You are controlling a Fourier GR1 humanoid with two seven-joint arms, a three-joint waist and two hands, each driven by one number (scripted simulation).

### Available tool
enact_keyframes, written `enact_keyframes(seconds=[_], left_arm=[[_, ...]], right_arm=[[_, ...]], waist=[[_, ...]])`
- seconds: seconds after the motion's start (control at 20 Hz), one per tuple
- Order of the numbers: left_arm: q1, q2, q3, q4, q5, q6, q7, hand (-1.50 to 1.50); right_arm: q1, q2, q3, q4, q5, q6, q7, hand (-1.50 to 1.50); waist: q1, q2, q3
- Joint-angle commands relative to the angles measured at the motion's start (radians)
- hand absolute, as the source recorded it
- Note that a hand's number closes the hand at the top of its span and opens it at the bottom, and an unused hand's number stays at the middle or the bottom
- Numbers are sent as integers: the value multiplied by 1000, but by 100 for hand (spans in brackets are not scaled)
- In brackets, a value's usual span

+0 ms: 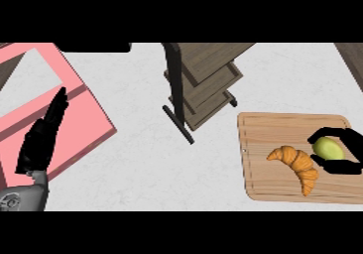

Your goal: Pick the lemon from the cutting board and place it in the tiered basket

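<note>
Right robot hand point(345, 167) is curled round the lemon point(327, 147), at 3 o'clock on the cutting board point(276, 129). Croissant point(296, 163) lies just beside it, at 8 o'clock. Judged: grasp made, lift not evident. Carry to the tiered basket point(206, 84), at 10 o'clock from the board, is still to do. Left robot hand point(39, 141) rests at 9 o'clock, fingers straight.

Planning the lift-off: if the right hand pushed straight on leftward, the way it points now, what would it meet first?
Likely the croissant, lying just left of the right hand and the lemon it curls round, on the cutting board; height is unclear.
</note>
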State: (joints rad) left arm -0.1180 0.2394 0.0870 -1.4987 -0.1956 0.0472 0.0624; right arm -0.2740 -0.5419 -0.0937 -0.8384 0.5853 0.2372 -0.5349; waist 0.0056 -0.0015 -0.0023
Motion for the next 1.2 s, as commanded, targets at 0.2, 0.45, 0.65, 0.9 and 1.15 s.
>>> enact_keyframes(seconds=[0.2,0.45,0.65,0.9,1.15], left_arm=[[-47,21,36,9,-4,-23,32,0],[-20,-8,34,67,-9,-13,-56,0],[-45,-20,-19,11,-29,-21,13,0],[-57,-19,-30,19,-29,-34,12,0],[-68,-19,-48,25,-39,-44,14,0]], right_arm=[[31,23,-42,-69,-70,98,-4,150],[43,-57,-138,-50,-158,177,-72,150],[-142,234,-74,-102,-52,-93,447,150],[-258,304,-103,-114,-14,-242,649,150],[-430,342,-125,-168,77,-451,863,150]], waist=[[-9,0,2],[-9,2,2],[66,-1,-18],[109,-2,-30],[131,-19,-33]])
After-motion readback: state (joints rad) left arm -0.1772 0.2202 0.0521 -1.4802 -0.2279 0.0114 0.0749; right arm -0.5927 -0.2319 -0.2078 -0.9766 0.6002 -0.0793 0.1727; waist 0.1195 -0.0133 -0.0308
